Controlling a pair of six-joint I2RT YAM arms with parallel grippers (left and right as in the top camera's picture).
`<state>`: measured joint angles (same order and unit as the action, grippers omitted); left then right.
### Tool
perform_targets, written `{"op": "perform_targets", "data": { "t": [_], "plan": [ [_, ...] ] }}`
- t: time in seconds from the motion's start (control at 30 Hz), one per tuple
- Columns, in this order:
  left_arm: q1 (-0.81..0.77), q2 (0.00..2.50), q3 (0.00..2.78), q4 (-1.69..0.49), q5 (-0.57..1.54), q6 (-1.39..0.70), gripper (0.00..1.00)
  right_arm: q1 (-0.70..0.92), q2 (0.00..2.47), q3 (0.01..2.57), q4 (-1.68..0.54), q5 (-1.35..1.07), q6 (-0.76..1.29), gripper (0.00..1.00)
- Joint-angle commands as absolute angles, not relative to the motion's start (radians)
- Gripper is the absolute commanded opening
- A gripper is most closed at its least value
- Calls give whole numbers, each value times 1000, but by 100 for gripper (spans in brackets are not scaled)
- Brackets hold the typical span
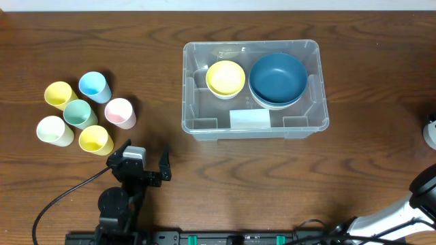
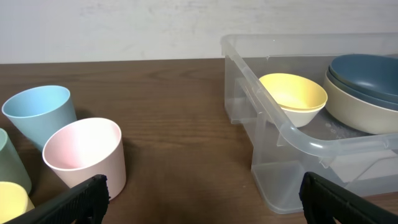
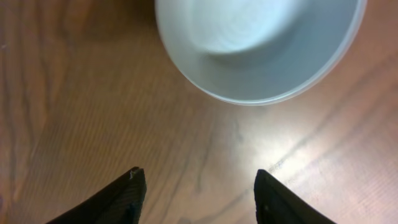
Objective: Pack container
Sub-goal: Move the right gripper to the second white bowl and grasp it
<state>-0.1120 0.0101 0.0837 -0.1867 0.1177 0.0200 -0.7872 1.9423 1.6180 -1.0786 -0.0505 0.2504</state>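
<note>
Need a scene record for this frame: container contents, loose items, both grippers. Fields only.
container: clear plastic bin, open top
inside: yellow bowl; blue bowl nested in a cream bowl
outside: six cups clustered left of the bin
left gripper: open, empty, near the cups
right gripper: open, empty, over a white bowl

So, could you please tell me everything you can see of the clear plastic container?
The container is a clear plastic rectangular bin with rounded corners, a rimmed edge and a white label on its near side. It stands upright and lidless on the wooden table, right of the cups. Inside sit a yellow bowl and a blue bowl stacked in a cream one. No jaws touch it.
</note>
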Motion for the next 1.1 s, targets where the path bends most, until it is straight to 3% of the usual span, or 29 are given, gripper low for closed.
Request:
{"op": "perform_targets", "data": {
  "t": [0.0,0.23,1.07],
  "plan": [
    [-108,4,67,-219,131,22,98,-789,1949,1606,-1049,-125,133,54],
    [-108,4,67,-219,131,22,98,-786,1949,1606,-993,-119,-21,54],
    [-108,4,67,-219,131,22,98,-807,1950,1383,-677,1,-31,52]
  ]
}}
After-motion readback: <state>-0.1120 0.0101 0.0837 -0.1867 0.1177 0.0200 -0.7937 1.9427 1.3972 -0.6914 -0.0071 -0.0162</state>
